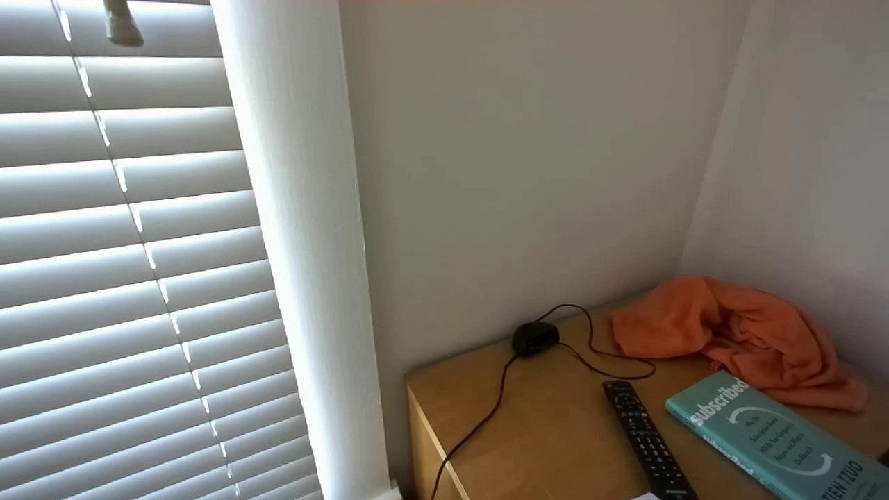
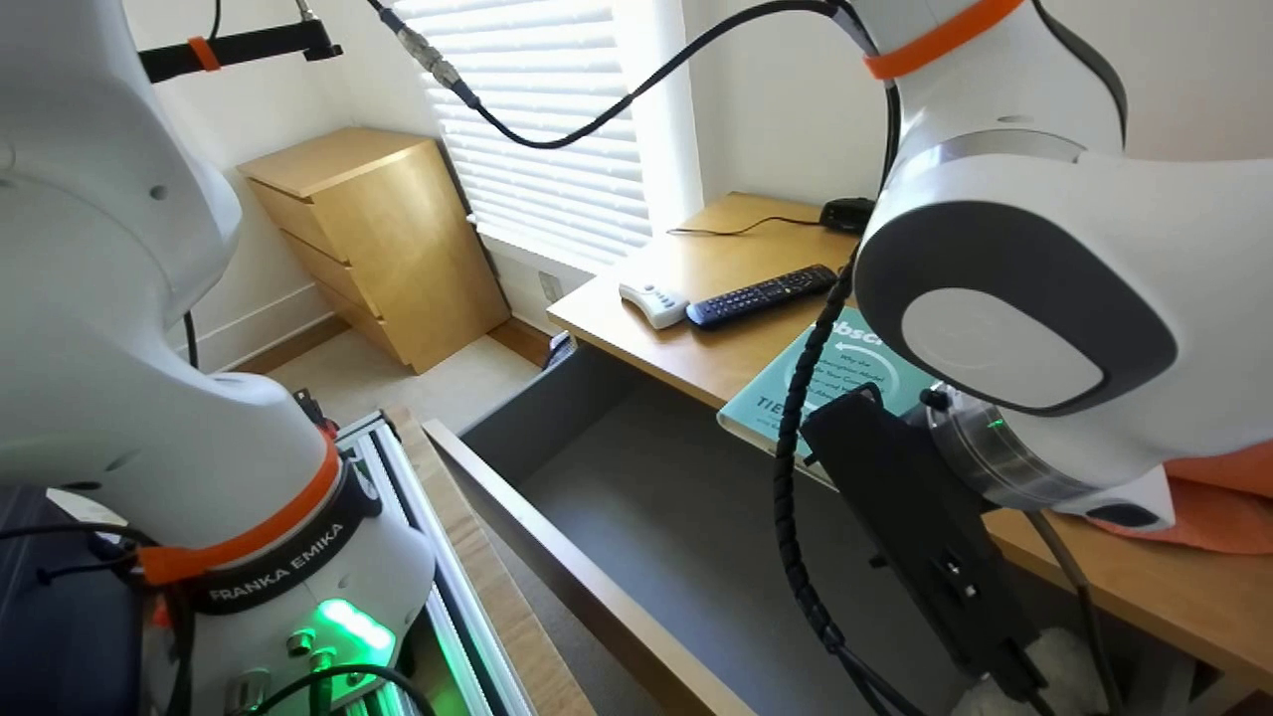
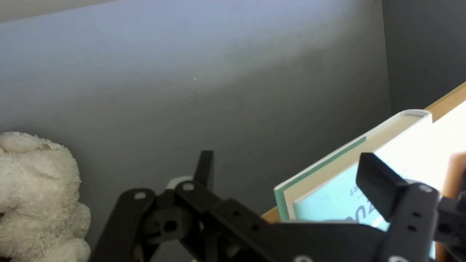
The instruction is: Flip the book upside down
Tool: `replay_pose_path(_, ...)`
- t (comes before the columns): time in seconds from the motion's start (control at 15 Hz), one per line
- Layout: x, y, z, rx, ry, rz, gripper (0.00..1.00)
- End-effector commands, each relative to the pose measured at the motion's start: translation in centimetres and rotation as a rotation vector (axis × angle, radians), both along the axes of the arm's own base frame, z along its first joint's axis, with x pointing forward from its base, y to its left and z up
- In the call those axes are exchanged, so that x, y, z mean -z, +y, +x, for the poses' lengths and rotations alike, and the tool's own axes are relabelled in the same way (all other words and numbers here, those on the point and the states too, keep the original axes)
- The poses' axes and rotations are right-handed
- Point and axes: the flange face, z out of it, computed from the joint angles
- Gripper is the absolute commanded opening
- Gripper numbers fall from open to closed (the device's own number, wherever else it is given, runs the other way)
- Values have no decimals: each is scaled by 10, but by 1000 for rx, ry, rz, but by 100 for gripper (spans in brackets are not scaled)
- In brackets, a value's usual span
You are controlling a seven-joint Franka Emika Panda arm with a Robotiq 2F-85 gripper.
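A teal book titled "subscribed" lies flat, front cover up, on the wooden tabletop in both exterior views (image 1: 785, 437) (image 2: 865, 373). One side of it juts out over the table's front edge, above an open drawer. In the wrist view the book (image 3: 324, 198) is at the lower right, its page edges facing the drawer. My gripper (image 3: 288, 162) is open and holds nothing. Its right finger overlaps the cover in view and its left finger is over the drawer; contact cannot be told. In an exterior view the arm hides part of the book, and the fingertips cannot be made out.
The open grey drawer (image 2: 636, 487) lies below the table edge, with a white plush toy (image 3: 40, 196) in it. A black remote (image 2: 764, 296), a white controller (image 2: 654, 303), a black device with a cord (image 1: 535, 338) and an orange cloth (image 1: 736, 333) are on the table.
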Motion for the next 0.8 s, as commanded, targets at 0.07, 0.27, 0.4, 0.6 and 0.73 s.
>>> replay_pose_path(0.07,3,-1,5,-2,1,1,100)
replay_pose_path(0.27,9,-2,7,-1,-20,32,100)
replay_pose_path(0.4,12,6,13,-10,-66,119,100)
replay_pose_path(0.6,15,16,21,-30,-119,222,100)
replay_pose_path(0.73,20,16,22,-46,-126,267,100)
